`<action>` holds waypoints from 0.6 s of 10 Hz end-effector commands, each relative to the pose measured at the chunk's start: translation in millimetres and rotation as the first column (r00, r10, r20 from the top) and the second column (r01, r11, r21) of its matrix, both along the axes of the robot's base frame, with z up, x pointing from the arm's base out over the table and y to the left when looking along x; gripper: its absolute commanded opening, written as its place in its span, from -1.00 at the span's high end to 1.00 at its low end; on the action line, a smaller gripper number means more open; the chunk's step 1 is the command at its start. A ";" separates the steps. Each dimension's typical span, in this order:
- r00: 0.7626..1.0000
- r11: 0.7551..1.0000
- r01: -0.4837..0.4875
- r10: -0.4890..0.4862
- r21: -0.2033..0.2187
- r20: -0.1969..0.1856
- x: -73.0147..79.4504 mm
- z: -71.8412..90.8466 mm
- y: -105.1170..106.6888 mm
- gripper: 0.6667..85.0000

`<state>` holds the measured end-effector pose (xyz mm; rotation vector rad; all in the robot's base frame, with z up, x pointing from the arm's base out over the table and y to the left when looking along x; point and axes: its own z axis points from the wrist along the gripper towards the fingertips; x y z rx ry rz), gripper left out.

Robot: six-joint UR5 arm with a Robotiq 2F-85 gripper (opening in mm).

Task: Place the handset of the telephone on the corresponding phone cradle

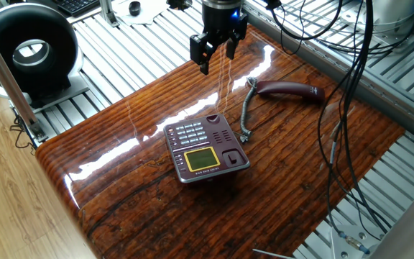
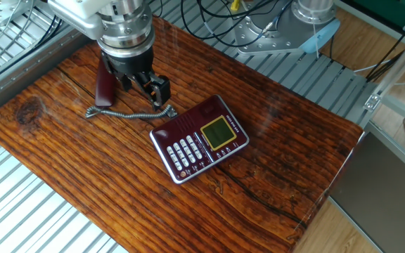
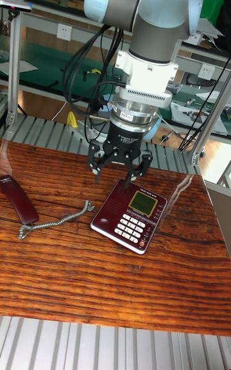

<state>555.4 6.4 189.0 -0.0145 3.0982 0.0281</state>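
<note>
Fingers [image 1: 201,52] of the black three-finger gripper [image 1: 216,49] stand spread wide and hold nothing, hanging in the air above the glossy brown wood-grain tabletop [image 1: 135,194] (the silver-grey arm rises behind them in the tall fixed view). Just below them in the other fixed view, the grey coiled cord [image 2: 121,112] runs from the squarish maroon telephone [image 2: 200,138] to the slim, curved dark maroon plastic handset [image 1: 290,90], which lies flat on the wood, well apart from the base. The recessed maroon phone cradle [image 1: 231,153] beside the yellow-green screen [image 1: 200,160] lies bare.
</note>
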 end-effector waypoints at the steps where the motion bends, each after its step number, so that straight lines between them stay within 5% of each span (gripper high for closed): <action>1: 0.997 1.000 -0.001 -0.001 0.027 0.074 19.3 0.9 9.0 0.98; 6: 0.998 0.999 -0.047 0.048 -0.020 0.049 14.1 -3.5 -2.1 0.98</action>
